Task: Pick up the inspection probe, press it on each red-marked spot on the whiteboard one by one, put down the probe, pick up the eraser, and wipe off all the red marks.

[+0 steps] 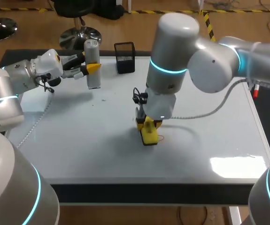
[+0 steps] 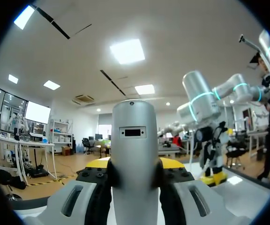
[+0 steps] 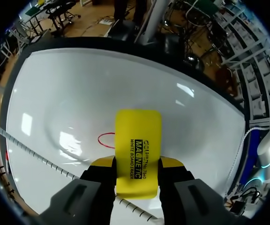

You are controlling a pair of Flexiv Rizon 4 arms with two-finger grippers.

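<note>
Near the middle of the whiteboard (image 1: 102, 140), which lies flat and covers most of the dark surface (image 1: 266, 122), stands the one eraser (image 3: 138, 150). It is a smooth, bright yellow block with rounded corners and black print on its face. The right end effector (image 3: 138, 165) pinches it from both sides, with one yellow-tipped finger against each long edge. The eraser's far end is down against the glossy white board.

Just beside that end is the only red mark (image 3: 105, 139) in sight, a thin, hand-drawn oval outline. The eraser meets the oval's edge but does not cover it.

At the far left corner of the board the single inspection probe (image 2: 135, 140) is held upright. It is a plain cylinder with a matte silver-grey finish, a rounded top and a small dark rectangular slot in its side. The left end effector (image 2: 135, 166) is clamped on its lower half, with a finger on either side. Whether the probe's foot touches the board cannot be told.

One black mesh cup (image 1: 125, 57), square in outline, sits at the far edge of the board, a little to the right of the probe and well apart from the eraser.

Both arms are smooth grey-white tubes with glowing cyan rings at the joints.
</note>
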